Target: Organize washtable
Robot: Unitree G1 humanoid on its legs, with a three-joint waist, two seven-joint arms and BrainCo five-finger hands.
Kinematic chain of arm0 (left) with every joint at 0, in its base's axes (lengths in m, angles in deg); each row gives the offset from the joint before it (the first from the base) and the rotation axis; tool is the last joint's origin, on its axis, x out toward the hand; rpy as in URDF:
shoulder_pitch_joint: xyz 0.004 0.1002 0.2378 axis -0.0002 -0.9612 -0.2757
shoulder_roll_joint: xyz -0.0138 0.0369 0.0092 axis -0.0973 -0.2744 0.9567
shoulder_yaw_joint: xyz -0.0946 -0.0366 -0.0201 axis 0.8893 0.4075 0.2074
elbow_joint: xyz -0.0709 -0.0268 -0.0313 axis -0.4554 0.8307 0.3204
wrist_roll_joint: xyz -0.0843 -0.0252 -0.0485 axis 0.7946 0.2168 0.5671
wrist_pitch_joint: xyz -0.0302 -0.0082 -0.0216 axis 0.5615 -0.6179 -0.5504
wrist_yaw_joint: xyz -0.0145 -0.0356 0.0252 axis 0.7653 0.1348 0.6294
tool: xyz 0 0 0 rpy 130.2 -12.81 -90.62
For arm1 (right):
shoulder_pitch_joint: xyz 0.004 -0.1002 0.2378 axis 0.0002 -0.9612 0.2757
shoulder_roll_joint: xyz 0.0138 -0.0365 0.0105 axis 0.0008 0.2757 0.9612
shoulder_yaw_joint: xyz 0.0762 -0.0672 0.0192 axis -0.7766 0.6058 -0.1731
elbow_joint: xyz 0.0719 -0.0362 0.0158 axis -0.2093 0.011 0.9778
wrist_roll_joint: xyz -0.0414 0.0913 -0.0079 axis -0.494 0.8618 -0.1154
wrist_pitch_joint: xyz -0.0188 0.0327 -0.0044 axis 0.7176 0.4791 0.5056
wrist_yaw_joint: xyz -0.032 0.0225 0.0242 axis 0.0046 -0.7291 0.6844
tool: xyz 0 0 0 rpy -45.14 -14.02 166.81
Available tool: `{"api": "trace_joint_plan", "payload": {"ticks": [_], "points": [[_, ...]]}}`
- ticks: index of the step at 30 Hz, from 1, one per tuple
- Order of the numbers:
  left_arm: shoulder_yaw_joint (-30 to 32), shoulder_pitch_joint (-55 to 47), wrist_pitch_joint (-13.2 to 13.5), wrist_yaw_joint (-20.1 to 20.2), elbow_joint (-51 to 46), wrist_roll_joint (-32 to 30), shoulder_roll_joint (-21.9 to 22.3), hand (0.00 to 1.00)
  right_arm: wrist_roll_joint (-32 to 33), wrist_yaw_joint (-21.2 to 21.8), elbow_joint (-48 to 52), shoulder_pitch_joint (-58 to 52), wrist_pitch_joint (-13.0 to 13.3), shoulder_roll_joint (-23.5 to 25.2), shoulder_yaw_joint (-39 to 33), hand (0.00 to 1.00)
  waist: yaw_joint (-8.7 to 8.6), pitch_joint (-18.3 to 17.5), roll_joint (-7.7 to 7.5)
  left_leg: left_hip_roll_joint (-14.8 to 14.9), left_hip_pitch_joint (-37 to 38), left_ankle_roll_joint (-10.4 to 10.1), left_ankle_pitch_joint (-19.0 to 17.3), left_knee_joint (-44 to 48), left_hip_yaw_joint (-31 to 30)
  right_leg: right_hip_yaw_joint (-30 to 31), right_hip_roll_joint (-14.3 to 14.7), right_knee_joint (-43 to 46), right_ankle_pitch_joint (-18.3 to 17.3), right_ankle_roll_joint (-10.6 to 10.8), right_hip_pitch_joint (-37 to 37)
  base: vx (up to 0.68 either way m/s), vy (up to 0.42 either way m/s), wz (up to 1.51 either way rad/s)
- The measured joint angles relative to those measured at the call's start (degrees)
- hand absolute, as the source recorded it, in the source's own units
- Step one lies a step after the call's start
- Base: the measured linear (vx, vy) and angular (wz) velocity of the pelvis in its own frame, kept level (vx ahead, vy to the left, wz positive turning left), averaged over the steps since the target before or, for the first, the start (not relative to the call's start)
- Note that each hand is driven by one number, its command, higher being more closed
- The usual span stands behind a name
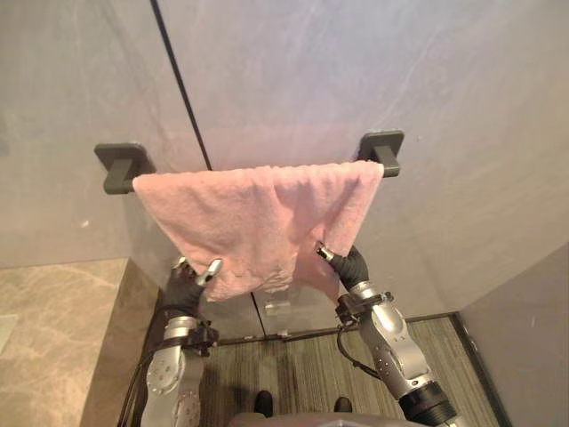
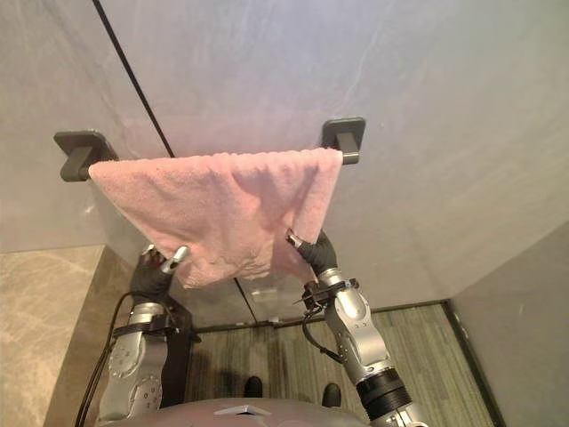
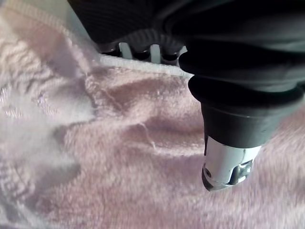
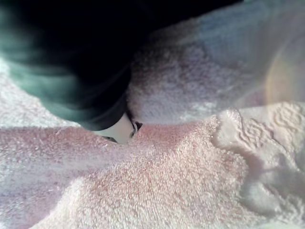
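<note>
**Washroom wall: pink towel on rail, both hands at its lower edge**

1. Wall (image 1: 400, 71). Grey, stone-look panels, with a thin dark seam (image 1: 182, 84) running down at a slant and passing behind the towel.
2. Floor (image 1: 302, 365). Grey-brown, striped, seen far below between the two arms.
3. Tabletop (image 1: 53, 320). Beige veined stone on the robot's left, cut off by the picture's edge.
4. Towel (image 1: 258, 218). Pink terry, draped over the rail between the two brackets and spread along its whole length. The lower edge hangs unevenly, lowest near the middle and gathered up on the robot's right. The cloth hides nearly all of the rail; a short stub shows by the right bracket.
5. Left bracket (image 1: 123, 165) and right bracket (image 1: 382, 147). Dark, blocky wall mounts, one at each end of the towel, touching its top corners.
6. Right hand (image 1: 351, 265). Raised to the towel's lower right edge, partly behind the cloth. Pressed close to terry in its wrist view; it is pinching the cloth.
7. Left hand (image 1: 187, 286). At the towel's lower left edge, closing on the cloth: thumb (image 3: 228, 162) on the front face, fingers (image 3: 153, 51) slipped behind the hem.
8. Small pale, clear-looking object (image 1: 276, 307). Below the towel's low point, against the wall; too indistinct to identify.
</note>
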Motion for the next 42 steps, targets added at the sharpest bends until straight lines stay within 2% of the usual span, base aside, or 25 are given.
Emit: {"api": "trace_joint_plan", "payload": {"ticks": [5, 21, 29, 32, 42], "points": [[-1.04, 4.55, -0.21, -0.11, 0.26, -1.01, 0.10, 1.00, 0.03, -0.02, -0.50, -0.22, -0.03, -0.03, 0.50, 1.00, -1.42, -0.40, 0.10, 0.12, 0.30, 0.06, -0.12, 0.02, 0.91, 0.69, 0.11, -0.04, 0.17, -0.01, -0.24, 0.01, -0.001, -0.11], [-0.11, 5.16, 0.16, -1.58, 2.11, -1.51, 1.32, 1.00, -0.01, -0.13, -0.53, -0.65, -0.16, -0.03, 0.94, 1.00, -1.52, -0.81, 0.58, 0.07, 1.47, 0.21, -0.74, -0.57, 1.66, 1.57, 0.14, -0.02, 0.08, 0.04, 0.33, 0.00, 0.001, -0.03], [4.32, 3.54, 0.84, -0.02, 2.77, -3.76, 1.99, 1.00, -1.51, -0.57, -0.55, -1.89, -0.25, 0.64, -2.13, 1.00, -1.42, -2.09, 0.71, 0.04, 1.42, 0.26, -0.70, -0.59, 0.95, 1.24, 0.08, 0.02, -0.07, 0.22, 0.55, 0.00, 0.000, 0.02], [5.71, 3.63, 0.88, 1.03, 3.29, -4.33, 3.78, 1.00, -2.50, -0.62, -0.56, -1.84, -0.26, 0.82, -2.96, 1.00, -1.40, -2.10, 0.71, 0.04, 1.52, 0.29, -0.68, -0.59, 0.56, 0.77, 0.04, 0.06, -0.17, 0.36, 0.87, 0.01, -0.002, 0.08], [6.16, 5.15, 0.76, 1.27, 4.45, -5.41, 4.79, 1.00, -4.71, -1.64, -3.45, 1.04, -0.91, 3.29, -6.12, 1.00, -1.34, -1.88, 0.48, 0.04, 1.59, 0.53, -0.51, -0.59, 0.10, 0.19, 0.02, 0.17, -0.30, 0.55, 1.22, 0.00, -0.001, 0.03]]}}
